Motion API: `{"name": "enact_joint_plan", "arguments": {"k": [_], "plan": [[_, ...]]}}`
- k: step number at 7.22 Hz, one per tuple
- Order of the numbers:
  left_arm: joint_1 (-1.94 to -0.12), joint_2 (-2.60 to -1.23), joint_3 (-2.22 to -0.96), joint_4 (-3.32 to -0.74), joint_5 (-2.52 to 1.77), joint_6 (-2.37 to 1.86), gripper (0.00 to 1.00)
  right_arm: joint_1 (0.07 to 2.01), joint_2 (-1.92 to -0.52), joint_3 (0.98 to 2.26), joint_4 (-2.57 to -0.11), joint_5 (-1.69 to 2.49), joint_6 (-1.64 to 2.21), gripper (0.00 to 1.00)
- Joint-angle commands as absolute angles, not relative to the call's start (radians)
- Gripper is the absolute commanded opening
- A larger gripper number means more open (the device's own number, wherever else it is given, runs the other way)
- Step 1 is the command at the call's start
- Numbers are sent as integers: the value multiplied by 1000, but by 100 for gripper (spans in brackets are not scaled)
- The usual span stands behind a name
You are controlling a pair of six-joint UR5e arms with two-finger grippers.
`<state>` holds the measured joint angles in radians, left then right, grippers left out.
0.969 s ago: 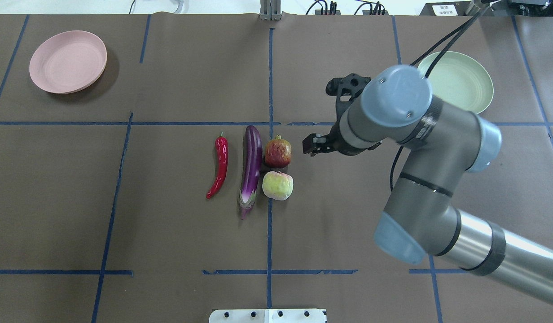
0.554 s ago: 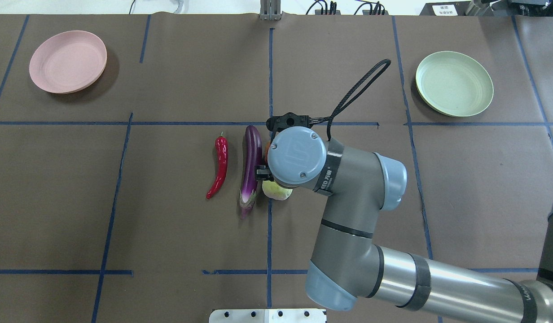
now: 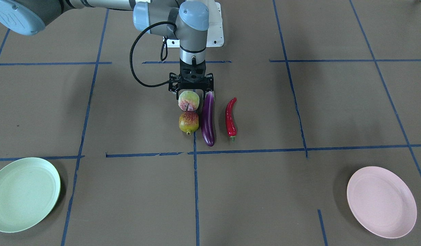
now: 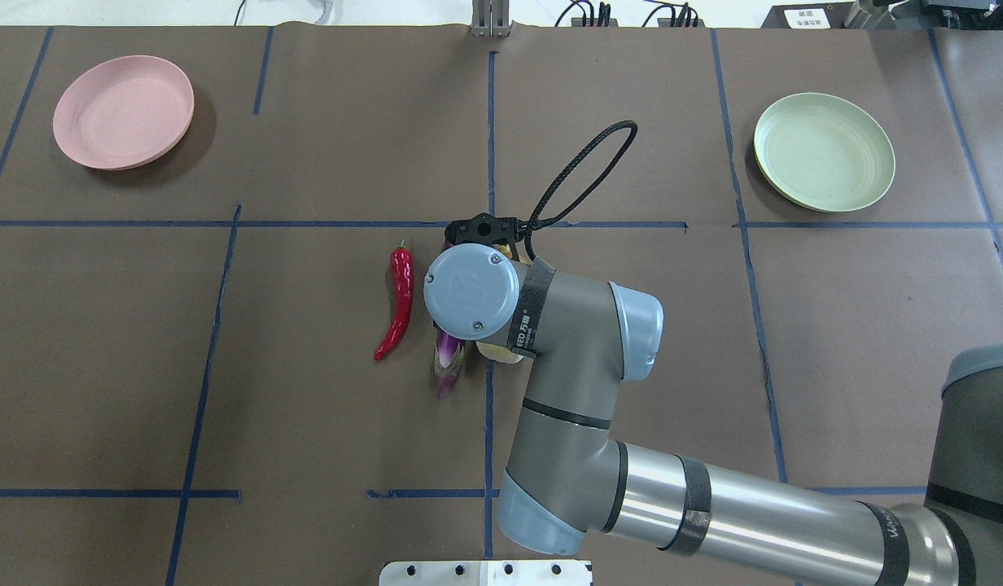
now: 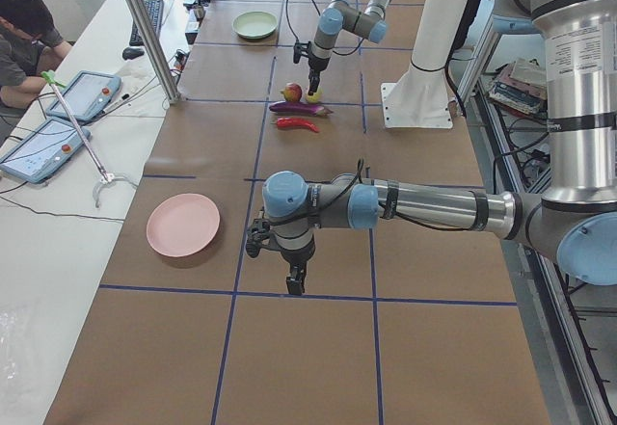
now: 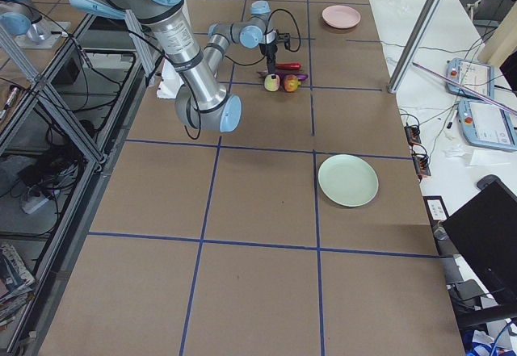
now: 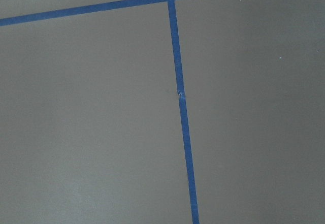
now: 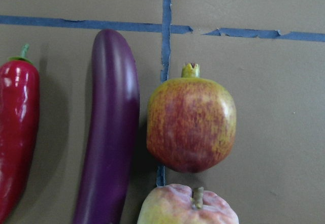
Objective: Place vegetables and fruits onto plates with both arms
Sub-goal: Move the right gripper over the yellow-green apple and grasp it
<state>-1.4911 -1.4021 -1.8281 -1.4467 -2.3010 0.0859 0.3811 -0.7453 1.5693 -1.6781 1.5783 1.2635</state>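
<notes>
1. The pale pink round plastic plate (image 4: 123, 111) sits far left with nothing on it. The left gripper (image 5: 295, 285) hangs over the table near it. It shows only in the side view, so you cannot tell how its jaws stand.
2. The curved glossy red chili pepper (image 4: 400, 301) lies apart, left of the eggplant. It is probably light, stiff and slick, so pinch across its thicker upper half.
3. The long glossy purple eggplant (image 3: 207, 118) lies tight beside the fruits. Take it at mid-length, or it will likely tip.
4. The right gripper (image 3: 191, 91) is spread above the near pale green, pink-blushed round fruit (image 3: 189, 100). The red-and-yellow mottled crowned fruit (image 8: 191, 125) lies just beyond it. Both look smooth and prone to rolling, so clamp across the widest part.
5. The pale mint green round plate (image 4: 824, 151) waits far right.
</notes>
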Motion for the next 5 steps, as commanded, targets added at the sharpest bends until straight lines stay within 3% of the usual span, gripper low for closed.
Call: {"name": "enact_joint_plan", "arguments": {"k": [1,3,4,5], "plan": [[-1491,-1402,-1825,-1447,-2301,86,100,371,-741,1530,-1677,1569,1261,100],[-1491,-1402,-1822,-1447,-2301,86,100,367,-744,1508,-1677,1554,1237,99],[-1488,-1402,-1822,-1448,-2302,86,100,367,-745,1505,-1678,1557,1236,83],[-1485,-1402,-1822,-1448,-2301,86,100,364,-746,1505,-1681,1563,1236,75]]}}
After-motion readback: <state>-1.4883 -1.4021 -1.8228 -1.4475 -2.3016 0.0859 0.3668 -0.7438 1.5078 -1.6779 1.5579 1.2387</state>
